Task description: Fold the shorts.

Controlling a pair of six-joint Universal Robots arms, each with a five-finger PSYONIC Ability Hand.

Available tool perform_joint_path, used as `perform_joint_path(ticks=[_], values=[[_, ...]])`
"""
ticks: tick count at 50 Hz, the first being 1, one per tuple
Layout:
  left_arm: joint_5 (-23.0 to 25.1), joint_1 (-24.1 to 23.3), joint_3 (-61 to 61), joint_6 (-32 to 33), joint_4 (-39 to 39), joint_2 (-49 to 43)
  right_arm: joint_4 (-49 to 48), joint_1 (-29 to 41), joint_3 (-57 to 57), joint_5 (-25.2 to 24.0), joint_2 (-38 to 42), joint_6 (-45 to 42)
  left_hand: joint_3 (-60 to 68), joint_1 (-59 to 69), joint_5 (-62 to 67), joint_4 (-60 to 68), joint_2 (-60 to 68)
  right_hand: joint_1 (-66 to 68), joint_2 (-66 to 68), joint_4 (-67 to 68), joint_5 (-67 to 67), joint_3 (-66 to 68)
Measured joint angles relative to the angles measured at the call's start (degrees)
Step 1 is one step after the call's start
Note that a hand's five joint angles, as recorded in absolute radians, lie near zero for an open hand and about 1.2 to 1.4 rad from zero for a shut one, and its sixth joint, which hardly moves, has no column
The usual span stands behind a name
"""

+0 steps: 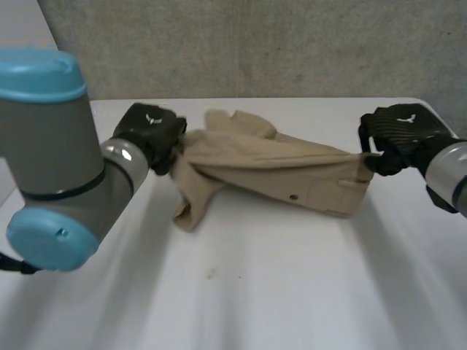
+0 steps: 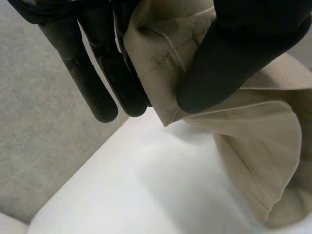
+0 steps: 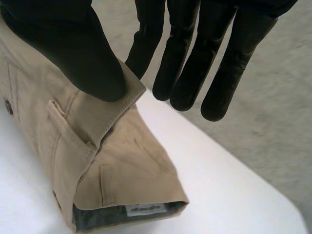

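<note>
The shorts [image 1: 284, 171] hang stretched between the two hands, just over the white table [image 1: 255, 292], and look already doubled. The left hand [image 1: 149, 135] pinches one end's edge between thumb and fingers. The right hand [image 1: 398, 138] clamps a corner of the waist end under its thumb, its other fingers straight. The step appears to be holding the cloth taut. The next move calls for lowering both ends evenly so it lies flat.

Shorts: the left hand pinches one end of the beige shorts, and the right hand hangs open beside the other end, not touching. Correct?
No. The right hand is not open and clear: in the right wrist view its thumb and fingers pinch the shorts at the waistband end. The left hand does pinch the other end.
</note>
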Motion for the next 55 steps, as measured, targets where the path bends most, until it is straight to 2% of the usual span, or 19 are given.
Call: perform_joint_path(ticks=[3,5,7,8,9,10,12,16,21,22,23,25,28,37,46,50,55], values=[[-0.05,0.88,-6.78,6.85,2.05,1.31,3.72,2.95,-4.00,0.26,5.69,0.11,0.00,0.00,0.00,0.00,0.00,0.00,0.00,0.00,0.00,0.00],[-0.07,1.09,-8.69,7.97,2.98,0.95,4.49,4.16,-4.84,0.50,7.76,0.15,-2.15,-1.06,-1.63,-2.58,-2.77,0.16,0.00,0.00,0.02,0.00],[-0.16,1.26,-11.02,8.92,4.53,-0.34,5.27,6.39,-5.90,1.39,11.32,0.22,-11.92,-9.09,-10.54,-12.96,-12.30,0.94,0.00,0.00,0.50,0.00],[-0.18,1.26,-11.32,9.00,4.80,-0.61,5.34,6.73,-6.02,1.62,11.84,0.24,-11.92,-9.09,-10.54,-12.96,-12.30,0.94,0.00,0.00,0.55,0.00],[-0.28,1.22,-12.19,9.18,5.62,-1.59,5.47,7.71,-6.36,2.49,13.40,0.31,-28.47,-26.54,-27.08,-30.00,-29.16,0.94,0.00,0.00,0.66,0.00],[-0.40,1.16,-12.70,9.22,6.24,-2.40,5.47,8.51,-6.62,3.53,14.70,0.40,-34.78,-32.94,-33.47,-36.36,-36.12,0.94,0.00,0.00,0.66,0.00],[-0.59,1.04,-13.18,9.16,6.91,-3.31,5.31,9.26,-6.88,5.05,15.96,0.55,-40.75,-38.04,-39.91,-42.61,-41.51,0.93,0.00,0.00,0.66,0.00],[-1.20,0.98,-13.63,8.59,7.62,-3.47,4.56,10.04,-7.00,8.61,16.92,1.29,-43.10,-38.33,-42.99,-45.39,-44.04,0.92,-0.35,-1.04,0.53,-0.55],[-1.74,1.50,-14.09,7.05,7.26,0.64,3.98,10.03,-6.09,10.26,14.58,2.98,-45.16,-40.23,-45.02,-47.23,-46.10,-9.01,-13.38,-14.13,-10.10,-13.67],[-1.78,1.87,-14.43,6.01,7.11,2.63,3.90,9.99,-5.58,10.41,13.21,3.73,-45.60,-40.62,-45.37,-47.53,-46.48,-17.26,-23.99,-23.96,-20.09,-24.11],[-1.79,2.15,-14.72,5.07,6.98,4.02,3.88,9.97,-5.19,10.46,12.18,4.28,-45.88,-40.87,-45.64,-47.79,-46.70,-18.57,-25.61,-25.53,-21.79,-25.10],[-1.73,2.88,-15.36,2.35,6.80,7.11,3.84,9.91,-4.27,10.48,9.68,5.65,-45.92,-40.87,-45.72,-47.84,-46.71,-30.59,-39.70,-39.70,-36.79,-39.39],[-1.63,3.60,-15.99,-1.05,6.66,9.76,3.85,9.87,-3.29,10.45,7.23,7.19,-45.93,-40.87,-45.75,-47.84,-46.71,-35.69,-45.22,-46.45,-43.69,-45.85],[-0.59,7.05,-16.83,-15.82,5.18,12.57,4.33,9.86,-0.72,10.36,1.94,14.04,-45.94,-40.86,-45.75,-47.84,-46.71,-40.57,-51.08,-51.69,-49.66,-52.45],[3.54,11.50,-16.26,-32.16,-0.69,6.77,4.44,11.11,3.67,10.56,0.95,18.69,-45.94,-40.87,-45.75,-47.84,-46.71,-40.57,-51.08,-51.69,-49.66,-52.46],[3.80,11.45,-17.08,-36.02,-3.41,4.62,3.64,12.51,7.71,10.59,0.01,18.47,-45.94,-40.86,-45.75,-47.84,-46.71,-40.58,-51.08,-51.69,-49.66,-52.46],[3.61,11.06,-20.20,-37.38,-4.96,4.21,0.86,14.27,13.70,10.53,-1.25,16.66,-45.94,-40.86,-45.75,-47.84,-46.71,-40.57,-51.08,-51.69,-49.59,-52.32]])
